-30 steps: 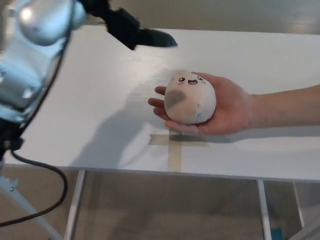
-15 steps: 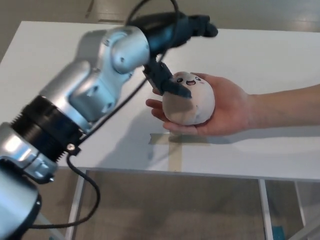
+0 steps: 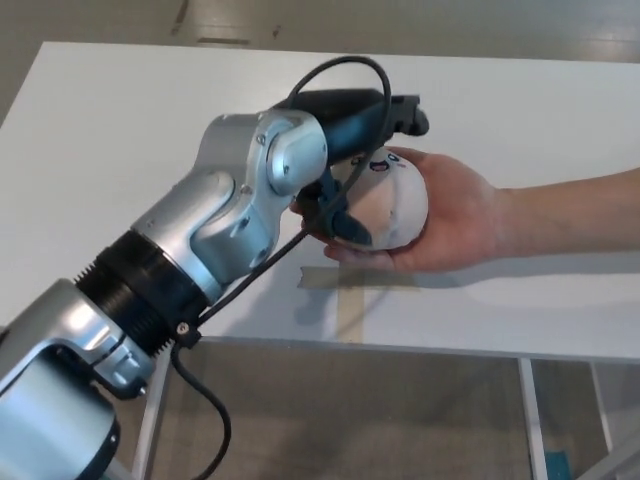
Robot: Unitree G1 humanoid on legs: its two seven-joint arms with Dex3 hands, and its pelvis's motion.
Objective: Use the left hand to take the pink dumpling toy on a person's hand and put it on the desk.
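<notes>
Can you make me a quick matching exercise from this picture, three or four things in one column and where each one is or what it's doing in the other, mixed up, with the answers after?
Things
1. pink dumpling toy
2. left hand
3. person's hand
4. tape cross

Places or states
A. stuck flat on the desk, near the front edge
B. palm up above the desk, cradling something
C. lying in an open palm
D. black fingers around the toy's left side and top

Pairs: 1-C, 2-D, 3-B, 4-A

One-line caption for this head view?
Left robot hand closes around the pink dumpling toy resting in a person's palm.
</notes>
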